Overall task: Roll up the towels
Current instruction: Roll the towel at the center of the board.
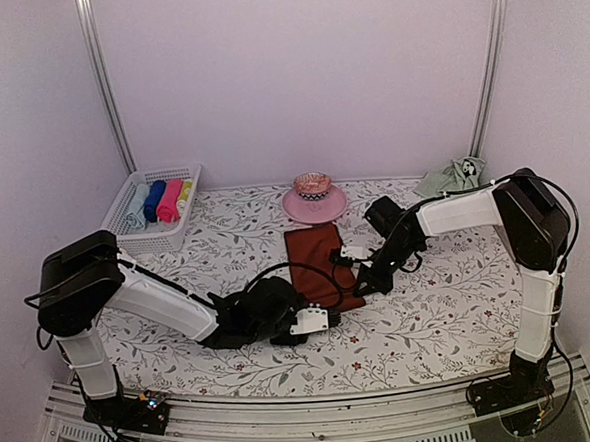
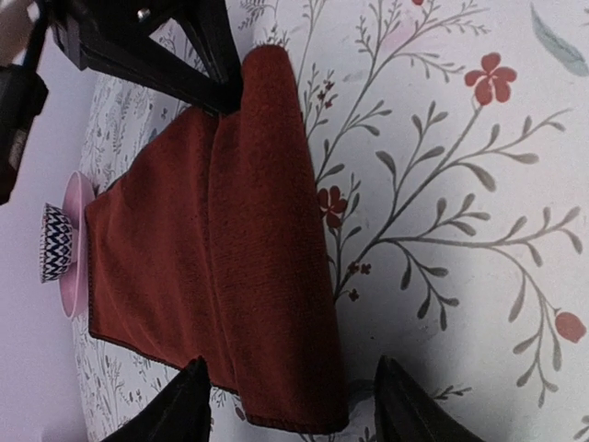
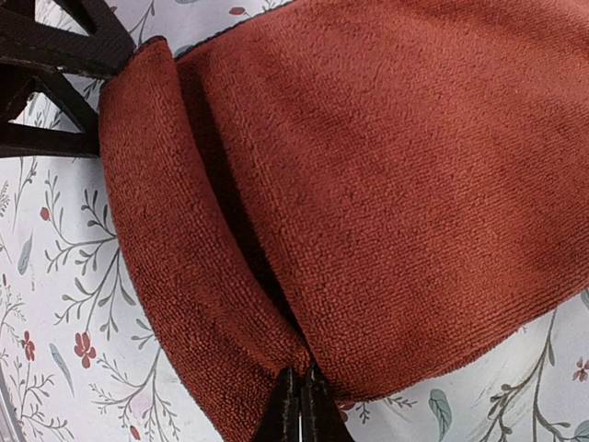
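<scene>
Top external view: the left hand (image 2: 293, 412) stands open astride the left end of the red-brown towel (image 1: 315, 252), at its rolled near edge, holding nothing; the right hand (image 3: 300, 403) is pinched shut on that roll's right end; the green towel (image 1: 457, 176) lies crumpled far right of it on the worktop (image 1: 450, 302)

White arm shells (image 1: 165, 304), black joints, looping black cables (image 1: 288, 266); black tapering left claw (image 2: 293, 368)

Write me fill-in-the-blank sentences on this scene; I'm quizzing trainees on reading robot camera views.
The right claw is ___ on the red-brown towel.
The left claw stands ___ astride that towel's rolled end.
The green towel lies at the table's far ___ corner.
Missing: shut; open; right.
</scene>
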Robot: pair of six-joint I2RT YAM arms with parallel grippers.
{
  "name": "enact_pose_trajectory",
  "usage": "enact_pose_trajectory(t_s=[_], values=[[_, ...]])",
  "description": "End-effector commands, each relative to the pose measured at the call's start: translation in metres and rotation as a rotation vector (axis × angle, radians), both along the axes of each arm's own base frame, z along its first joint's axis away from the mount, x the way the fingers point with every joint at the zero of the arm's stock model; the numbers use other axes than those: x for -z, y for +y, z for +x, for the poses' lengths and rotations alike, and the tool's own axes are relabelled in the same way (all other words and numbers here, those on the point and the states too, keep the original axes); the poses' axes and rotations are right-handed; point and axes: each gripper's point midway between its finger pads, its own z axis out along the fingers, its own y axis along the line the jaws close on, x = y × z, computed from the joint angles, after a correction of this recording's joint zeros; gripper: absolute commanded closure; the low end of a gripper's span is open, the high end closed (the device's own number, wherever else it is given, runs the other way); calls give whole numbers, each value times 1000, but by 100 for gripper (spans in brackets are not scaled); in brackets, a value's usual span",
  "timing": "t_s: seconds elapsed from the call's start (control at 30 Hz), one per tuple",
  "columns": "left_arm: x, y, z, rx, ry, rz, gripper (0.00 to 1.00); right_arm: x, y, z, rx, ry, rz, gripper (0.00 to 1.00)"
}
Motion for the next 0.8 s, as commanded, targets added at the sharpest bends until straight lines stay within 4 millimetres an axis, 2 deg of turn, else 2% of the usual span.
enact_pose_trajectory(t_s=[0.0, 0.1, 0.3, 0.33, 0.4, 0.53, 0.63, 0.73, 0.77], values=[[17, 4, 2, -8, -51, 110, 42, 10, -7, 3, 21, 27, -34, 96], [23, 3, -1, 2, -55, 136, 49, 10, -8, 3, 21, 29, -33, 96], [31, 1, -4, 6, -66, 183, 69, 10, -8, 3, 19, 32, -33, 96], [42, 3, -5, 3, -56, 208, 71, 10, -8, 2, 19, 33, -33, 96], [47, 3, -6, 2, -45, 214, 77, 10, -8, 2, 18, 33, -31, 96], [45, 2, -3, -16, -26, 203, 87, 9, -7, 1, 10, 33, -30, 93], [42, 2, -2, -23, 1, 181, 98, 5, -6, 1, -3, 26, -17, 90], [43, 3, -3, -28, 50, 163, 100, -2, -4, -1, -23, 13, 5, 83], [29, -1, -3, -24, 59, 128, 100, -6, -3, -1, -32, 5, 15, 82]])
